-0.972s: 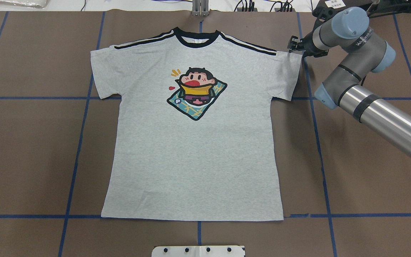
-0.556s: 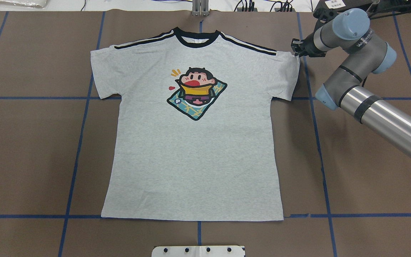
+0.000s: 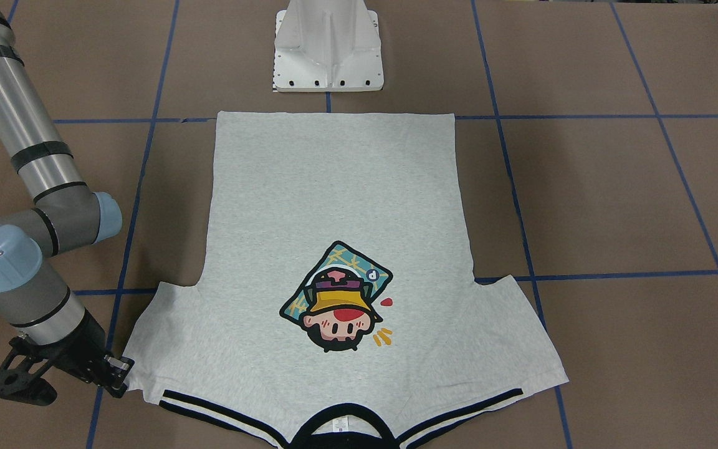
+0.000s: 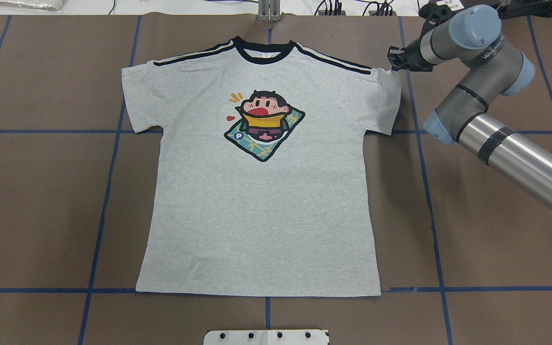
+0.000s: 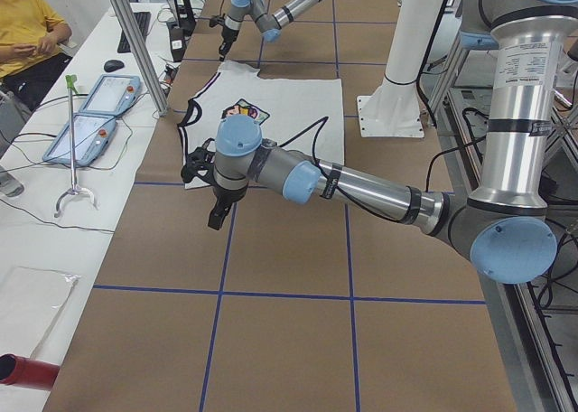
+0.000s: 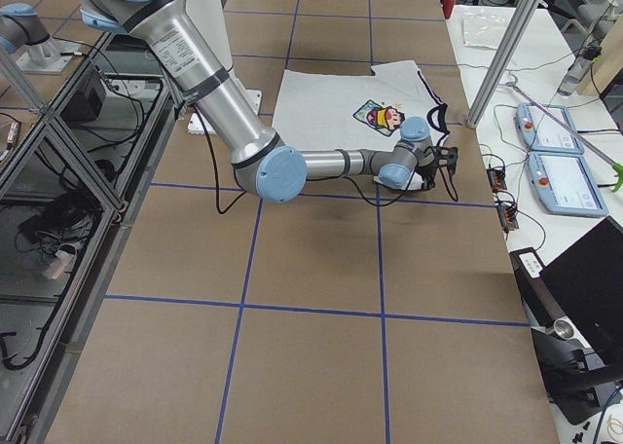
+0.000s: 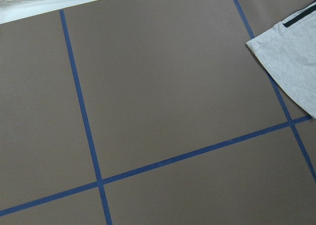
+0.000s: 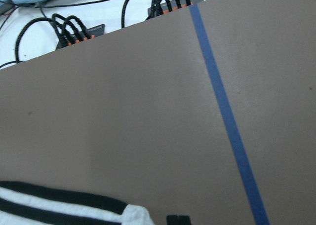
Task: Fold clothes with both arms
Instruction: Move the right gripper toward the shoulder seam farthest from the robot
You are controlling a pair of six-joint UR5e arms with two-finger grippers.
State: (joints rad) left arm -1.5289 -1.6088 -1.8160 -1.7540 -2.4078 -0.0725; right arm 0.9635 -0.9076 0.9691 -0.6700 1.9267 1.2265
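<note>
The grey T-shirt lies flat and face up on the brown table, neckband at the far edge, cartoon print on the chest. My right gripper sits low at the outer shoulder corner of the shirt's right sleeve. In the right wrist view its fingertips are pressed together, just beside the sleeve corner, with no cloth seen between them. My left gripper hangs over bare table beyond the shirt's left sleeve. It shows only in the exterior left view, so I cannot tell its state.
The white pedestal base stands at the near edge behind the hem. Blue tape lines grid the table. Cables and connectors lie past the far edge, near teach pendants and a seated person.
My right gripper has crept a little toward the far edge at the sleeve corner. The sleeve's outer edge has drawn in slightly. The rest of the shirt has not moved.
</note>
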